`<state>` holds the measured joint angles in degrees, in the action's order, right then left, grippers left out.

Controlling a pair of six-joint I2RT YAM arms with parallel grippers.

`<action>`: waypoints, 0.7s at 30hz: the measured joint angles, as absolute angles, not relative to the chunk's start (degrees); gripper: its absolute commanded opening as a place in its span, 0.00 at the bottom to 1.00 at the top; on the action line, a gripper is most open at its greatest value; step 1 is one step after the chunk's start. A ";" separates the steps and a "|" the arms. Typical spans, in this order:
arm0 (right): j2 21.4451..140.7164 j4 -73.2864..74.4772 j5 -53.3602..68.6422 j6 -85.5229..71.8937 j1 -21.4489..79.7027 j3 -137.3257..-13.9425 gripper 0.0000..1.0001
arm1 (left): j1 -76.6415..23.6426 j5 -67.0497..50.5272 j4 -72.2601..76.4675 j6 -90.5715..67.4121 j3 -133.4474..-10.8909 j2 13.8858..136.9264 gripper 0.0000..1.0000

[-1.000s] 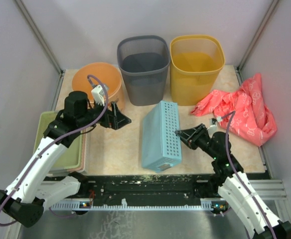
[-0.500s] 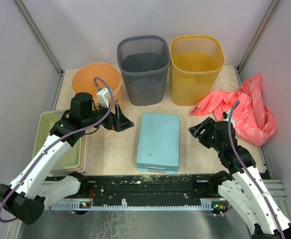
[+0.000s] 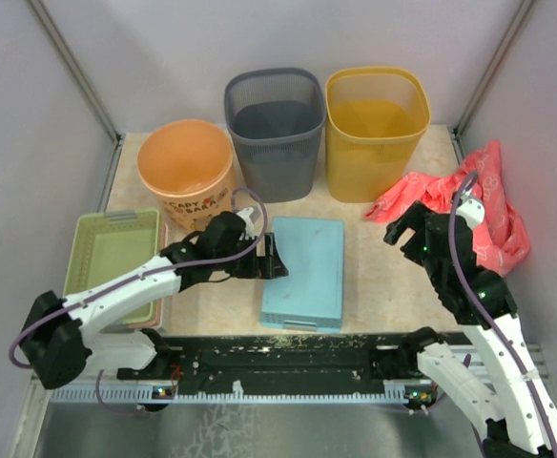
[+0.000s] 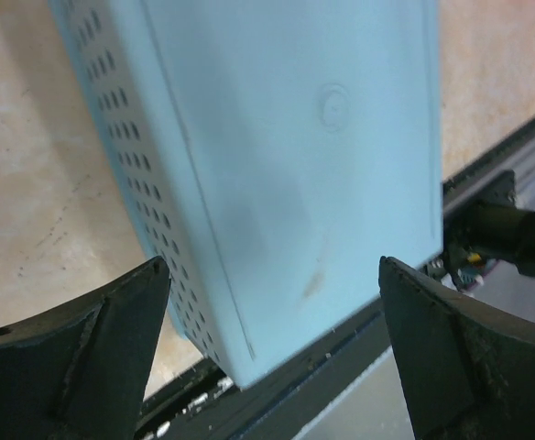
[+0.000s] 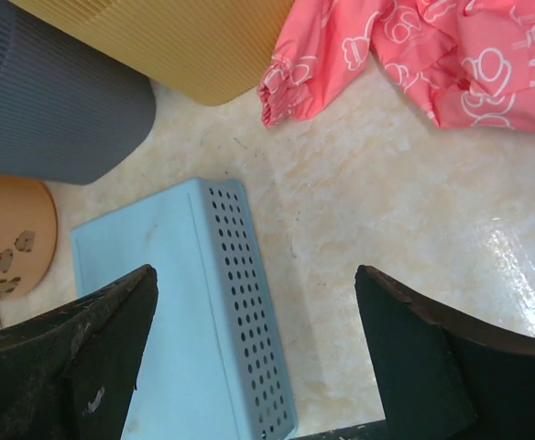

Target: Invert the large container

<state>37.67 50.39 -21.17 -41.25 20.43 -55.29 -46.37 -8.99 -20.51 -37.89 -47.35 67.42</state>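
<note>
The large container (image 3: 304, 272), a light blue perforated basket, lies bottom up in the middle of the table near the front edge. My left gripper (image 3: 271, 260) is open at its left side; in the left wrist view its fingers straddle the container's (image 4: 286, 156) near corner without touching, gripper (image 4: 275, 266) empty. My right gripper (image 3: 404, 229) is open and raised to the right of the container, apart from it. The right wrist view looks down on the container's (image 5: 158, 312) holed side wall, with the gripper (image 5: 256, 273) holding nothing.
An orange bucket (image 3: 185, 170), a grey mesh bin (image 3: 275, 129) and a yellow bin (image 3: 376, 124) stand along the back. A pink cloth (image 3: 469, 210) lies at the right. A green tray (image 3: 114, 258) sits at the left front.
The container dropped from resting on its side to lying flat, bottom up. My right gripper opened and drew back up to the right. My left arm swung right to the container's left edge.
</note>
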 measured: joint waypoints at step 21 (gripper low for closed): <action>35.59 59.59 -26.57 -31.99 20.43 -66.48 0.90 | -55.83 -17.43 1.63 -37.76 -76.95 105.86 0.99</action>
<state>35.59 59.59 -26.57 -31.99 20.43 -66.48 -55.83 -17.43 1.63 -37.76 -76.95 105.86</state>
